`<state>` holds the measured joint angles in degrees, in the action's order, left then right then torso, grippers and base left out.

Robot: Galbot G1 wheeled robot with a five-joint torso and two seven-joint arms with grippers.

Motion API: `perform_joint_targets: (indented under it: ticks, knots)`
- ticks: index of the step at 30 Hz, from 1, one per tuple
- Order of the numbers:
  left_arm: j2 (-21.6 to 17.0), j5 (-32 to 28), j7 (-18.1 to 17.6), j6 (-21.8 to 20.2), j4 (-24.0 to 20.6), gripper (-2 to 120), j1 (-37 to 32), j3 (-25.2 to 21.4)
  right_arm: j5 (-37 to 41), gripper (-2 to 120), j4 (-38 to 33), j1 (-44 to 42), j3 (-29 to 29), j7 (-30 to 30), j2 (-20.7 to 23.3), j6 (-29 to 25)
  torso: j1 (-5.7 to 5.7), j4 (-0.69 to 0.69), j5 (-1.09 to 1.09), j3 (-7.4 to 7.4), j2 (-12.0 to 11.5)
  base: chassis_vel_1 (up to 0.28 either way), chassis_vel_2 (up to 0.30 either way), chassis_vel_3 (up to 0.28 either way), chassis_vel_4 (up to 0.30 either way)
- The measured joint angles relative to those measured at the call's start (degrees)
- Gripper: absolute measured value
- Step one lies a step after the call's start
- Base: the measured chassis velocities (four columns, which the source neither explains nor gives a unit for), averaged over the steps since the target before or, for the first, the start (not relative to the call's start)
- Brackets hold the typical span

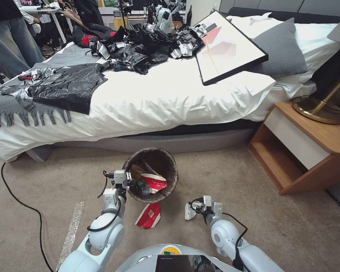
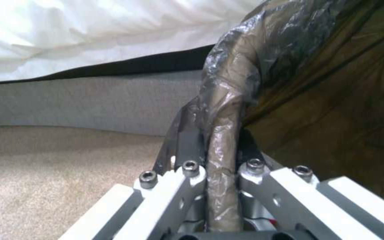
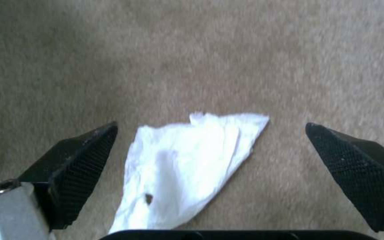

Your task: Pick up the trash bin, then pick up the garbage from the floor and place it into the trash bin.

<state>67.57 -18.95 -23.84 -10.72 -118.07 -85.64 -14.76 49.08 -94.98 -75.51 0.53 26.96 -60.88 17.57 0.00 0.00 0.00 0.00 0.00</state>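
Our left gripper (image 2: 221, 173) has its jaws pinching the bag-lined rim of the trash bin (image 1: 151, 174) near the bed. Our right gripper (image 3: 210, 156), jaws spread, straddles a crumpled tissue (image 3: 187, 166) on the floor (image 1: 253, 211): light, soft, best pinched across its bunched middle.

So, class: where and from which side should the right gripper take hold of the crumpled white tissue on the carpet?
From above, across its raised crumpled middle: the tissue lies flat on the floor, between the fingers of the open right gripper, so closing should pinch the folds.
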Motion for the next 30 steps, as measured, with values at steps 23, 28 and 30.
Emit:
perform_joint_targets:
  ticks: [23,28,30]
  knots:
    - [0.1,0.0,-0.1,0.0,0.1,2,0.4,0.5,3.8,100,5.0,4.6,-3.1,2.9,-4.5,2.8,0.0,0.0,0.0,0.0,0.0,0.0,0.0,0.0,0.0]
    - [0.0,-0.1,-0.1,0.0,0.1,2,0.4,0.4,3.9,100,6.7,6.1,-3.7,4.3,-5.3,3.5,0.0,0.0,0.0,0.0,0.0,0.0,0.0,0.0,0.0]
    - [0.0,-0.1,-0.1,0.0,0.0,2,0.4,0.4,4.0,100,6.9,6.3,-3.7,4.5,-5.4,3.6,0.0,0.0,0.0,0.0,0.0,0.0,0.0,0.0,0.0]
